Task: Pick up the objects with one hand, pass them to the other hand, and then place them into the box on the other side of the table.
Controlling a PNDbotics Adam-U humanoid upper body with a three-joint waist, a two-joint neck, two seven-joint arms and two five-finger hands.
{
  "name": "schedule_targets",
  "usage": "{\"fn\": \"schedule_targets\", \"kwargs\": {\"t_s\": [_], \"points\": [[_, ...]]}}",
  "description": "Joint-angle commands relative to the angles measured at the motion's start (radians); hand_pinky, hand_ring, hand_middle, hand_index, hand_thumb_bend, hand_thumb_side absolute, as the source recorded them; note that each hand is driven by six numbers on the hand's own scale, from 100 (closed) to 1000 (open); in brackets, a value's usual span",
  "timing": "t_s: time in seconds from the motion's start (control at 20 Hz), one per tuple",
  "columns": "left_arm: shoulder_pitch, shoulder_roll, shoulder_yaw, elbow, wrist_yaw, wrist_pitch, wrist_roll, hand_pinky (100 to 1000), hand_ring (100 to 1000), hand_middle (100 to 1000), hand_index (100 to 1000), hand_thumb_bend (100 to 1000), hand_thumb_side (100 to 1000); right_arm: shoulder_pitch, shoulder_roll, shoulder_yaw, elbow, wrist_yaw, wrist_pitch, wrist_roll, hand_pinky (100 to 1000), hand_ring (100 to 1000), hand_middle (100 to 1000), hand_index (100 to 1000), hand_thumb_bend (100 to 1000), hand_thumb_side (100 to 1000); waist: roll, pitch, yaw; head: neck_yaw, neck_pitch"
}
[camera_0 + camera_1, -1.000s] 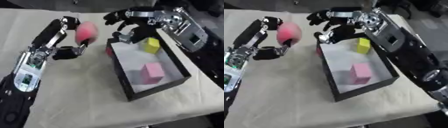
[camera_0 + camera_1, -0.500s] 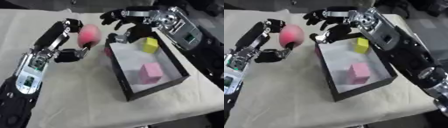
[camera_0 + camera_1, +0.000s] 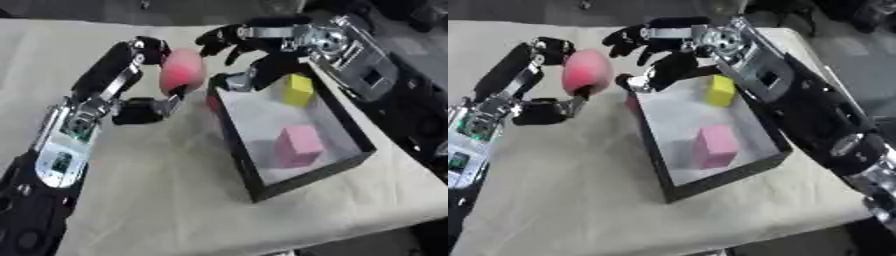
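Pink ball [image 3: 182,71] — beside box [image 3: 238,159] rim

Matt cloth table cover [image 3: 157,190]; glossy box [image 3: 302,172]

You have the pink ball [image 3: 182,71] aloft at ten o'clock of the black box [image 3: 247,167], apparently pinched. Inside: yellow block [image 3: 298,89] at twelve, pink block [image 3: 297,145] near centre, upright.
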Motion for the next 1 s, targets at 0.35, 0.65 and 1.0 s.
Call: {"fn": "schedule_targets", "kwargs": {"t_s": [0.35,0.65,1.0], "points": [[-0.028,-0.032,-0.013,0.0,-0.02,-0.026,0.005,853,658,510,451,100,221,-0.018,-0.029,-0.006,0.0,-0.021,0.002,0.009,834,957,876,984,208,439,-0.015,-0.019,-0.001,-0.01,-0.002],[-0.029,-0.042,-0.029,-0.002,-0.006,-0.037,-0.005,853,658,510,451,100,222,-0.021,-0.03,-0.007,-0.003,-0.01,0.004,-0.013,835,955,874,983,215,425,-0.015,-0.017,0.001,-0.016,-0.002],[-0.034,-0.048,-0.04,-0.014,-0.004,-0.048,-0.01,837,660,513,453,100,155,-0.018,-0.027,-0.001,-0.005,-0.013,0.002,0.002,833,953,867,979,207,446,-0.016,-0.014,0.001,-0.016,-0.002]]}}
